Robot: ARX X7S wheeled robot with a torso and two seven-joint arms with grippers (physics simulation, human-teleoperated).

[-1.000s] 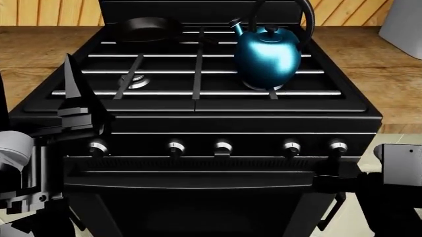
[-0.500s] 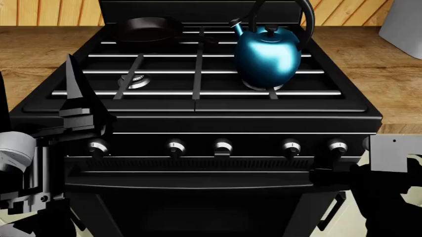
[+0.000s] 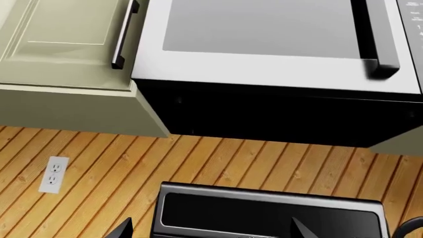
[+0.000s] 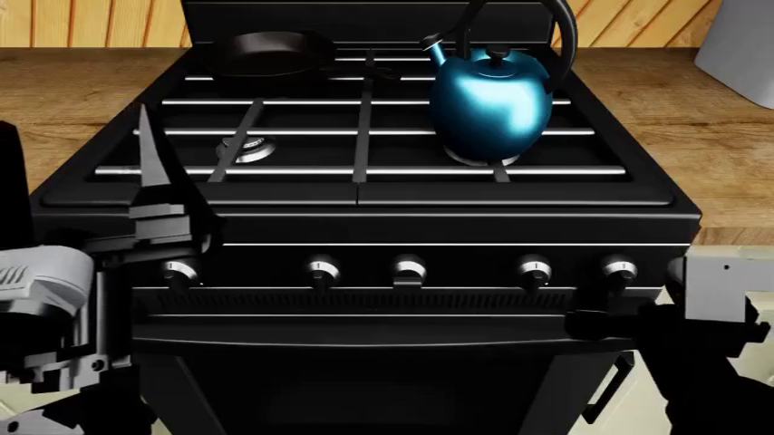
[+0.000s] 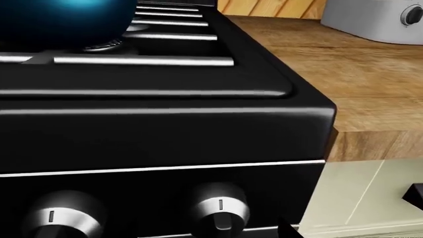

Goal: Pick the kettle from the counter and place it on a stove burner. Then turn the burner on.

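Observation:
The teal-blue kettle (image 4: 490, 100) stands upright on the black grate, over the front right stove burner (image 4: 494, 159); its lower body shows in the right wrist view (image 5: 59, 20). The front left burner (image 4: 248, 149) is bare. My right gripper (image 4: 599, 319) hangs open just in front of the rightmost silver knob (image 4: 621, 270), and that knob (image 5: 221, 213) lies just above the spread fingers (image 5: 288, 230). My left gripper (image 4: 158, 181) points upward at the stove's front left corner, open and empty (image 3: 211, 230). The wood counter (image 4: 72, 91) flanks the range.
A black frying pan (image 4: 272, 54) sits on the back left grate. A pale grey appliance (image 4: 738, 41) stands on the right counter (image 5: 343, 74). Several knobs line the stove front. A microwave (image 3: 278, 29), cream cabinets and a wall outlet (image 3: 53, 173) hang above.
My right arm has come up and leftward toward the rightmost knob. The left gripper has drifted slightly right and down. The kettle has not moved.

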